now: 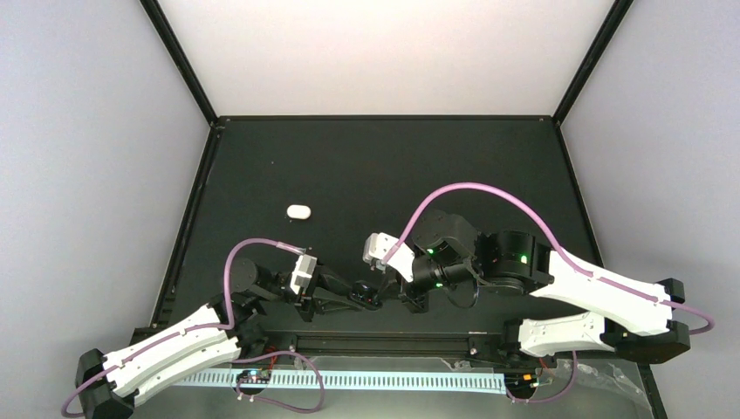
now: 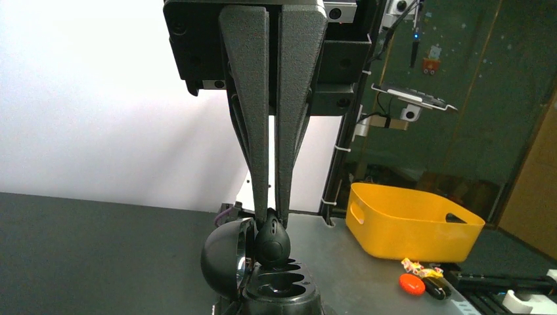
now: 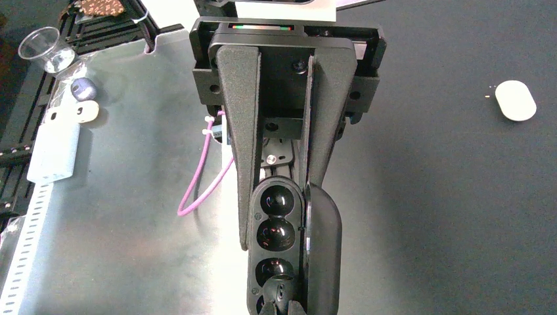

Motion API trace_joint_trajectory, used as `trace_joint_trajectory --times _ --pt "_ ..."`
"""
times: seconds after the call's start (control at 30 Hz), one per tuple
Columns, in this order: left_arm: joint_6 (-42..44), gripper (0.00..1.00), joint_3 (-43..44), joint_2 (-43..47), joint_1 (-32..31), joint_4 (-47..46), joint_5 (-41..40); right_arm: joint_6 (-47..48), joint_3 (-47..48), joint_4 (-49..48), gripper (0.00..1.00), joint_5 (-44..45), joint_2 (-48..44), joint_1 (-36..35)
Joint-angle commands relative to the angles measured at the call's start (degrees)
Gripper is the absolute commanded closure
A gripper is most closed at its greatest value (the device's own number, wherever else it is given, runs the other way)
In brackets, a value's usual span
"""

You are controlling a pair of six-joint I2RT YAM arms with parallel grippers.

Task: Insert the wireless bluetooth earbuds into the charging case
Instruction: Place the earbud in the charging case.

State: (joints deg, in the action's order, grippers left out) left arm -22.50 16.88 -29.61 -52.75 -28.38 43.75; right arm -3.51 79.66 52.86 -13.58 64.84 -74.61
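I'm looking into a robotics lab: a black-matted bench (image 1: 393,166) boxed by white panels (image 1: 384,52), with a yellow parts bin (image 2: 407,226) to the right.

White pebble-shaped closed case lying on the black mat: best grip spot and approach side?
Top-down, pinching the white oval case across its shorter width at mid-length. It lies flat and closed on the black mat, so both long sides are reachable from above. The rounded ends would likely slip in a lengthwise grip.
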Motion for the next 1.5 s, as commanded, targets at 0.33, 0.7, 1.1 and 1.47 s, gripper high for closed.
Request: trace_joint_trajectory --times 0.33,0.7,1.1,1.47 --pt "0.7 0.98 2.9 0.6 -0.6 -1.4 0.3 0.1 0.8 -0.9 0.99 0.8 0.8 -1.3" --pt "1.0 0.99 2.8 0.6 -0.6 -1.2 0.0 -0.1 0.5 -1.7 0.99 1.1 0.8 -1.5" --pt "1.0 0.98 2.8 0.8 -0.7 -1.2 -0.5 -0.4 0.1 -1.7 0.99 0.9 0.9 -1.7" --pt "0.9 0.98 2.8 1.5 -0.7 -1.2 -1.5 -1.6 0.1 -1.8 0.99 1.8 1.3 -1.7"
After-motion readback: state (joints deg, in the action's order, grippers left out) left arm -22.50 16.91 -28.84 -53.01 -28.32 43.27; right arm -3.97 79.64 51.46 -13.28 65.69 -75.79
